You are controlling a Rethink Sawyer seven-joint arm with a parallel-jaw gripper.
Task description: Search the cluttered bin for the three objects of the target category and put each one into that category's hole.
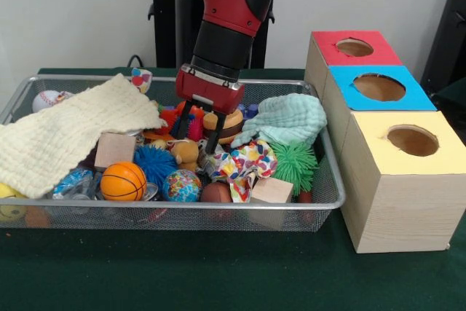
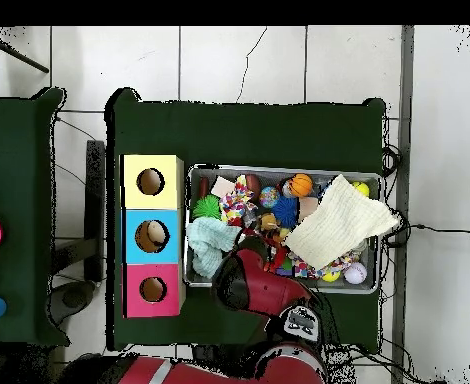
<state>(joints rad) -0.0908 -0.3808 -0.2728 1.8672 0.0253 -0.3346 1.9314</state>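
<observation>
the gripper [image 1: 197, 130] hangs low inside the wire mesh bin [image 1: 329, 152], its 2 black fingers [image 1: 215, 136] spread apart with nothing between them. a tan-orange plush toy [image 1: 185, 153] lies just below the fingertips, beside a blue spiky ball [image 1: 154, 162]. a cream cloth [image 1: 65, 132] is draped to the gripper's left in the front view, a mint cloth [image 1: 287, 118] to its right. further right stands the red-topped box with its round hole [image 1: 354, 47].
</observation>
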